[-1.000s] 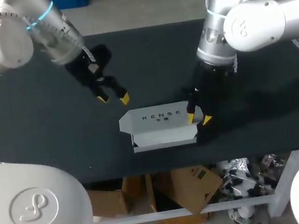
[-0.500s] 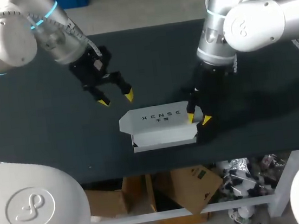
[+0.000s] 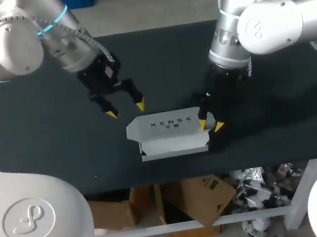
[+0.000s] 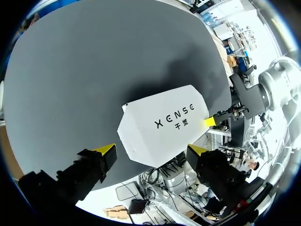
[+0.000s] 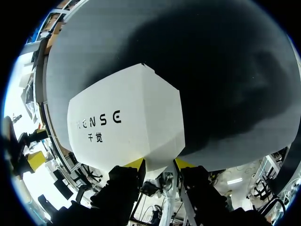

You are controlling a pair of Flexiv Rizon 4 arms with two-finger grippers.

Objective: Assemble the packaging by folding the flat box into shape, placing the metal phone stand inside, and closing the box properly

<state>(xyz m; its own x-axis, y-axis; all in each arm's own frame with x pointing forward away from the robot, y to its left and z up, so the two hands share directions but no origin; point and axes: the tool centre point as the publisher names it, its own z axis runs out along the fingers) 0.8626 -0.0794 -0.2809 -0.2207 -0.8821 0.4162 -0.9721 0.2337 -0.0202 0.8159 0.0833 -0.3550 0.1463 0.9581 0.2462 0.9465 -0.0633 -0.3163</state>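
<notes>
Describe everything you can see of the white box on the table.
The white box looks like matte cardboard, folded into shape, with dark print on its lid. The lid stands partly raised, not closed down. It lies on the dark table near the robot-side edge. The jaws of the right gripper stand part open around its right-end flap; the left gripper hovers open behind it, not touching.

box [image 3: 168, 126] interior hidden under its lid, right gripper [image 5: 158, 165] tips mostly behind the end flap

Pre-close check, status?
Left jaws open, hovering clear behind left end of white box. Right jaws part open around its right-end flap. No phone stand visible. Nothing in the way.
</notes>
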